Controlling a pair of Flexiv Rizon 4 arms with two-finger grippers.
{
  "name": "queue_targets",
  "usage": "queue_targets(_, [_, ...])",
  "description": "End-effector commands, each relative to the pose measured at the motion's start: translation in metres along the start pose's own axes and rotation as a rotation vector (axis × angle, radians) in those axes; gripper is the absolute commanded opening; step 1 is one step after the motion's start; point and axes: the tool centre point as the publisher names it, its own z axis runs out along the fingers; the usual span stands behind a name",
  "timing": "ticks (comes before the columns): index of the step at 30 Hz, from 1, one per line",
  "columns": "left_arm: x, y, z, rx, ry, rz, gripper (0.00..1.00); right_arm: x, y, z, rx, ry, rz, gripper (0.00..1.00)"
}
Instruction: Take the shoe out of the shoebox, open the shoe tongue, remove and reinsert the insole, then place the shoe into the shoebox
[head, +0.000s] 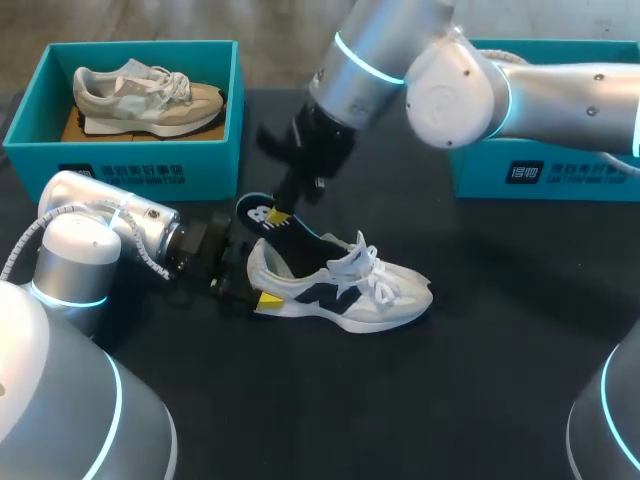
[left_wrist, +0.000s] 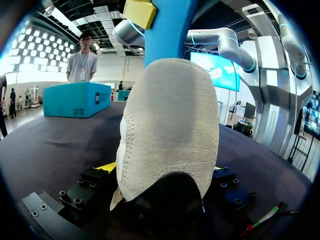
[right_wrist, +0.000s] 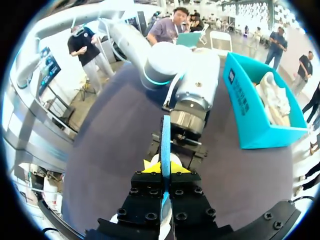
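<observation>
A white and navy shoe (head: 345, 290) lies on its sole mid-table, toe to the right. My left gripper (head: 256, 282) holds its heel from the left, a finger on each side. In the left wrist view the white heel (left_wrist: 167, 130) fills the gap between those fingers. A black insole (head: 278, 232) with a blue underside sticks up out of the shoe's opening. My right gripper (head: 283, 212) comes down from above and is shut on the insole's top end. In the right wrist view the insole (right_wrist: 165, 142) shows as a thin blue edge between the right gripper's (right_wrist: 165, 169) yellow tips.
A teal shoebox (head: 140, 155) at the back left holds a beige shoe (head: 145, 95). A second teal box (head: 540, 175) stands at the back right, under my right arm. Bare black table lies in front of the shoe.
</observation>
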Motion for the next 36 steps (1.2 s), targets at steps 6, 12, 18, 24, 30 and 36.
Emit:
queue_targets(6, [-0.001,0.0,0.001,-0.001,0.001,0.0,0.0,0.009,0.015,-0.041,-0.061,-0.166,-0.031,0.0])
queue_targets(12, [-0.001,0.0,0.001,-0.001,0.001,0.0,0.0,0.009,0.028,-0.069,-0.099,-0.263,-0.046,0.0])
queue_targets(18, [-0.001,0.0,0.001,-0.001,0.001,0.0,0.0,0.009,0.04,-0.095,-0.127,-0.334,-0.06,0.0])
queue_targets(24, [-0.001,0.0,0.001,-0.001,0.001,0.0,0.0,0.009,0.053,-0.118,-0.169,-0.401,-0.071,0.0])
queue_targets(30, [-0.001,0.0,0.001,-0.001,0.001,0.0,0.0,0.008,0.063,-0.134,-0.247,-0.444,-0.068,0.0])
queue_targets(36, [-0.001,0.0,0.001,-0.001,0.001,0.0,0.0,0.008,0.074,-0.153,-0.312,-0.475,-0.07,0.0])
